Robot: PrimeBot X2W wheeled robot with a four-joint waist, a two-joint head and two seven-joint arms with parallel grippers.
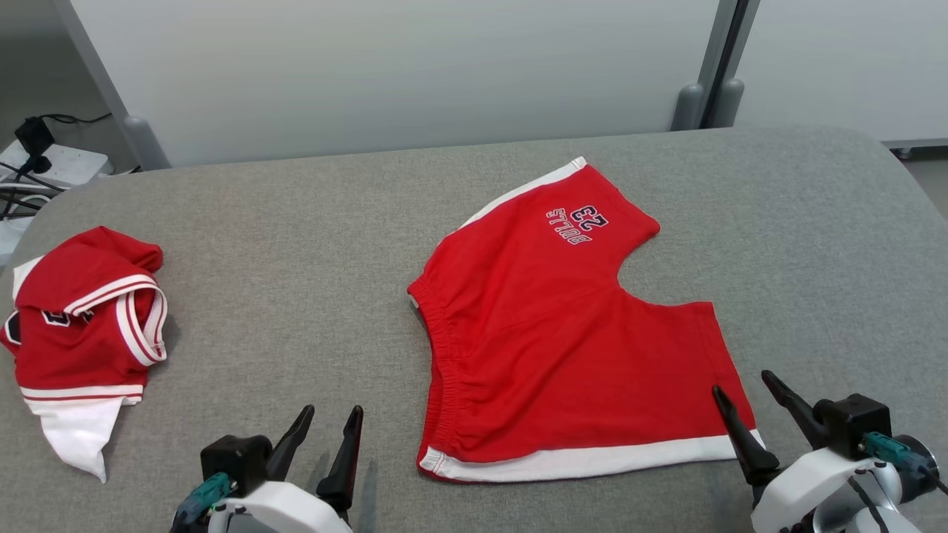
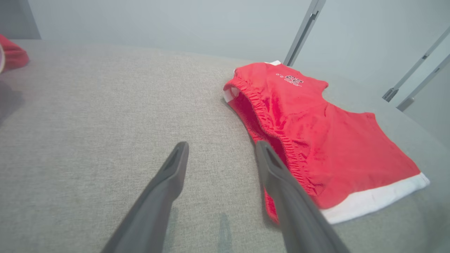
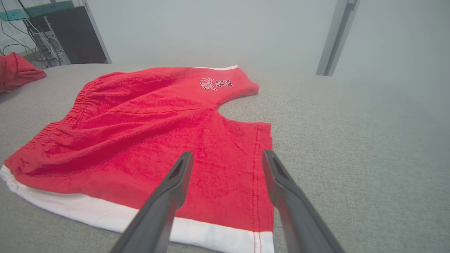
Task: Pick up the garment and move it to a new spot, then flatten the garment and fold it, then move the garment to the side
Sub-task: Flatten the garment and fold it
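- Head view: the red shorts (image 1: 563,333) lay flat on the grey table (image 1: 296,244), a little right of its middle. The waistband was turned to the left edge and a white stripe ran along the near edge.
- The print on the far leg stood upside down; I read "BULLS 23".
- The left gripper (image 1: 331,422) was at the near edge, just left of the waistband and apart from it. Its fingers were spread and its body was cut off by the bottom of the picture.
- The right gripper (image 1: 742,385) was at the near right corner of the shorts, fingers spread. One tip covered the cloth there; whether it touched, I could not tell.
- A crumpled red jersey (image 1: 81,318) lay near the left edge, its print partly hidden in the folds.
- A power strip (image 1: 55,163) with cables stood behind the far left corner.
- Left wrist view: the spread fingers (image 2: 168,182) pointed over bare table, and one of them hid part of the waistband. The jersey was cut off at the picture's left side.
- Right wrist view: the spread fingers (image 3: 168,196) hung over the near leg and hid part of the white stripe. They held nothing.
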